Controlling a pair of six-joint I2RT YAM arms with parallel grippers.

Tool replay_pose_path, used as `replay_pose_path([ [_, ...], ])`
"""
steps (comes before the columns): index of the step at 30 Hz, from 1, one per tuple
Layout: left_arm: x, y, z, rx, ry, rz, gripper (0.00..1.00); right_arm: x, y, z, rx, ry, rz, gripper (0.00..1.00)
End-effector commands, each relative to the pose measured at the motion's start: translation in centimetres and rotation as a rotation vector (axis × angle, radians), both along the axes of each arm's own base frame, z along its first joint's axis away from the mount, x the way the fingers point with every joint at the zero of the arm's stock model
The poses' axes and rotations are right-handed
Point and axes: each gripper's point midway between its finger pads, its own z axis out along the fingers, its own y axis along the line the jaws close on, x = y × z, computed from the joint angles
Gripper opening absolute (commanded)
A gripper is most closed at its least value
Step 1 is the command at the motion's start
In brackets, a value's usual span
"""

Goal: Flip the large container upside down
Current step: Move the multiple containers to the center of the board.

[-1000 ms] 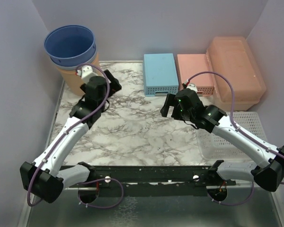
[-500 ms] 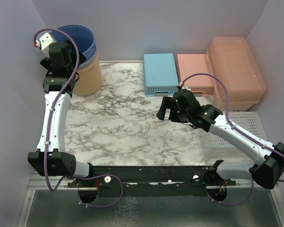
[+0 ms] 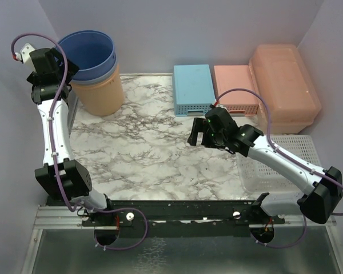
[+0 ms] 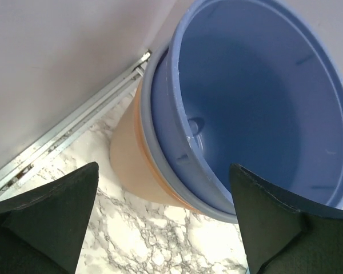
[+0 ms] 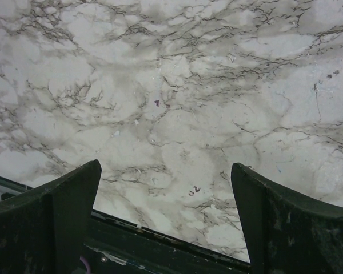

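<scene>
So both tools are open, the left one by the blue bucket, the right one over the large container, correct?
No. The right tool is open over the marble tabletop, not the large container; the right wrist view shows it. The rest holds.

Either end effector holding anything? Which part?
Nothing held: left end effector open near the round blue plastic bucket; right end effector open above the marble-patterned tabletop.

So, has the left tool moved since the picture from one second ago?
Yes. Seen from above, the left tool has swung from the right side of the blue bucket across to its left side.
</scene>
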Motion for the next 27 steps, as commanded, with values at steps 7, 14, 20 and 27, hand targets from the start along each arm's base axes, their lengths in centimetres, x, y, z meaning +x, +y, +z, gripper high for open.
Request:
replay_pose_path([
  [7,2.4,-0.3,2.1,-0.002,-0.013,-0.128,0.89,0.1,0.7,0.4,0.013,0.018,0.019,1.0],
  [14,4.0,0.0,-0.8,-0.015,0.109,-0.197,0.84,0.0,0.5,0.4,0.008,0.016,0.021,1.0],
  [20,4.0,0.1,-2.0,-0.007,0.171,-0.22,0.8,0.1,0.5,0.6,0.004,0.01,0.02,1.0],
  [27,4.0,0.3,-1.4,0.023,0.177,-0.232,0.68,0.1,0.4,0.1,0.001,0.023,0.016,1.0],
])
